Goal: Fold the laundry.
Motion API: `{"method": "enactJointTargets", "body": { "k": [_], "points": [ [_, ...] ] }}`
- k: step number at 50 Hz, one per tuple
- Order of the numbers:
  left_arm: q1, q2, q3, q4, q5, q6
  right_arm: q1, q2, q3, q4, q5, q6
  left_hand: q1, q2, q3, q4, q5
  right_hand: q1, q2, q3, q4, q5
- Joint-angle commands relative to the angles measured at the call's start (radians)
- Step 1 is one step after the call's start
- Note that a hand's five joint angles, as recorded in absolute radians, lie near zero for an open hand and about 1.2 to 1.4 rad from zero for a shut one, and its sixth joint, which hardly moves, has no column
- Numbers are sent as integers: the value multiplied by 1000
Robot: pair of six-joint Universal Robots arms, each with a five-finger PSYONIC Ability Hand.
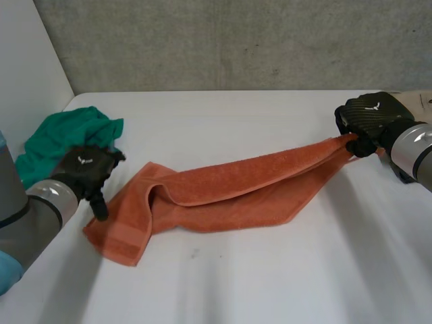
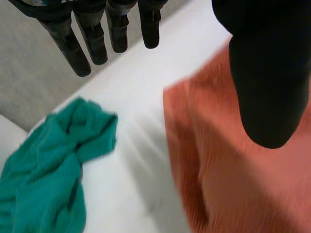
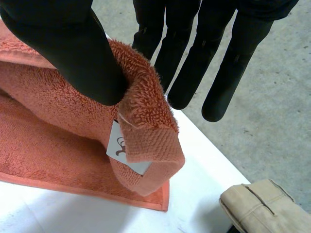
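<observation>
Orange towel (image 1: 229,196) on worktop (image 1: 270,283).
Right hand (image 1: 368,120): fingers (image 3: 187,58) pinch its corner by a white label (image 3: 115,143), print unreadable. Left hand (image 1: 86,167): fingers (image 2: 93,41) wide.

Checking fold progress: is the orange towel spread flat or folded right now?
Loosely folded, not flat: the orange towel lies doubled over lengthwise with rumpled layers, and the right robot hand pinches one corner.
</observation>
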Motion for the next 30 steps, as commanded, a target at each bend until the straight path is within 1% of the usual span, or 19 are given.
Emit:
{"method": "enactJointTargets", "body": {
  "k": [1,2,4,5,7,8,12,15,18,19,20,23,25,26,28,29,30],
  "points": [
    [-164,-53,113,-31,-28,-177,2,-61,-4,11,-5,45,-42,-37,-49,-31,-56,257,218,213,203,235],
    [-199,-99,155,-31,-53,-190,2,-69,-6,12,-5,50,-42,-37,-49,-31,-56,257,218,213,203,235],
    [-227,-147,205,-33,-96,-201,2,-86,-6,14,-6,60,-42,-37,-49,-31,-56,257,218,213,203,235],
    [-250,-197,255,-36,-148,-210,3,-100,-6,15,-6,68,-42,-37,-49,-31,-56,257,218,213,203,235],
    [-270,-249,312,-45,-204,-218,3,-110,-6,14,-8,71,-42,-37,-49,-31,-56,257,218,213,203,235],
    [-290,-297,358,-65,-251,-224,5,-116,-6,12,-8,74,-42,-37,-49,-31,-56,257,218,213,203,235],
    [-336,-403,467,-117,-333,-226,5,-124,-9,14,-10,74,-42,-37,-49,-31,-56,257,218,213,203,235],
    [-350,-464,522,-134,-367,-221,3,-127,-9,15,-10,76,-38,-33,-45,-27,-53,257,218,213,203,235],
    [-357,-530,579,-139,-419,-214,-6,-129,-9,15,-10,74,-3,2,-10,8,-17,257,218,213,203,235],
    [-356,-541,588,-139,-434,-211,-7,-129,-7,15,-10,74,3,8,-4,14,-11,257,218,213,203,235],
    [-350,-561,610,-139,-468,-204,-15,-127,-6,12,-11,74,29,34,22,40,15,257,218,213,203,235],
    [-324,-584,628,-136,-497,-189,-23,-121,0,9,-13,74,67,73,61,78,53,257,218,213,203,235],
    [-294,-598,636,-136,-492,-160,-26,-110,5,8,-19,68,248,254,242,259,234,257,218,213,203,235],
    [-276,-603,639,-133,-485,-134,-24,-92,7,5,-22,62,491,496,484,502,477,257,218,213,203,235],
    [-259,-604,642,-124,-473,-105,-20,-71,7,2,-22,50,800,805,793,811,786,257,218,213,203,235],
    [-244,-601,648,-110,-456,-67,-15,-42,1,-6,-23,31,1150,1155,1144,1161,1136,257,218,213,203,235],
    [-229,-599,656,-99,-447,-44,-10,-28,-6,-11,-20,22,1180,1185,1173,1191,1165,257,218,213,203,235]
  ]
}}
